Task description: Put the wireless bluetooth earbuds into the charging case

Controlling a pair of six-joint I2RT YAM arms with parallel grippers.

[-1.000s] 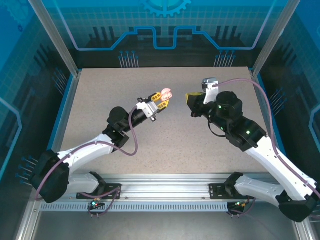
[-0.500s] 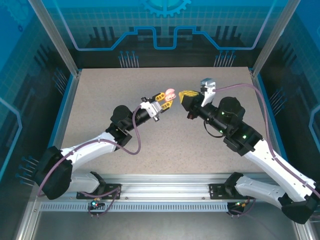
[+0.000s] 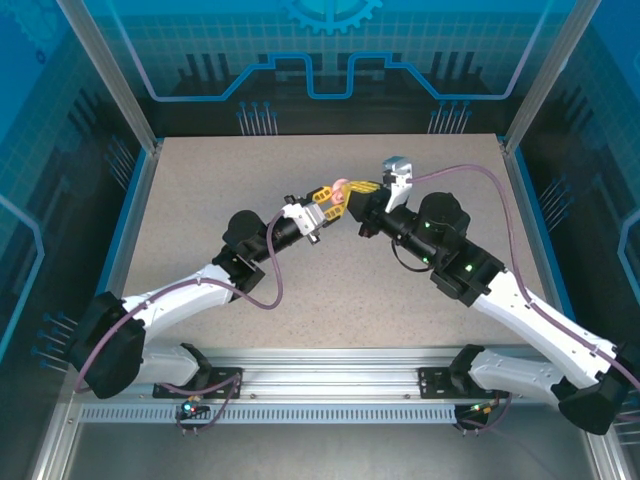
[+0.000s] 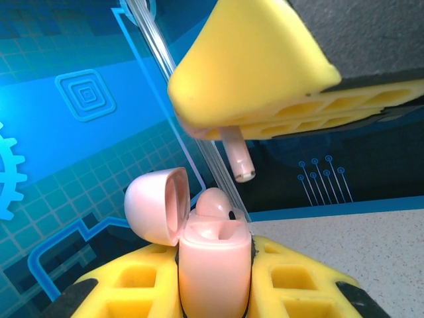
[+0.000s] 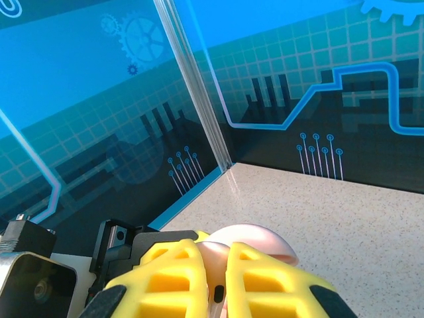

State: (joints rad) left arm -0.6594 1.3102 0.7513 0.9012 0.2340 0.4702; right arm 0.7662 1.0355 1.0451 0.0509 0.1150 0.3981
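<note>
Left gripper (image 3: 328, 202), its yellow fingers closed tight on a pale pink charging case (image 4: 213, 262), holds the case upright above the speckled table (image 3: 200, 230) near the middle of the workspace. The case's round lid (image 4: 154, 204) is flipped open to the left. One pink earbud (image 4: 213, 201) sits in the case, its rounded head poking above the rim. The right gripper (image 3: 360, 188) faces it from the opposite side, its fingers pinched narrowly on a second earbud (image 4: 238, 158), also pale pink. That earbud's stem hangs straight down from the fingers, just above and slightly right of the open case, not touching it. From overhead, the two grippers nearly meet tip to tip above the table.
</note>
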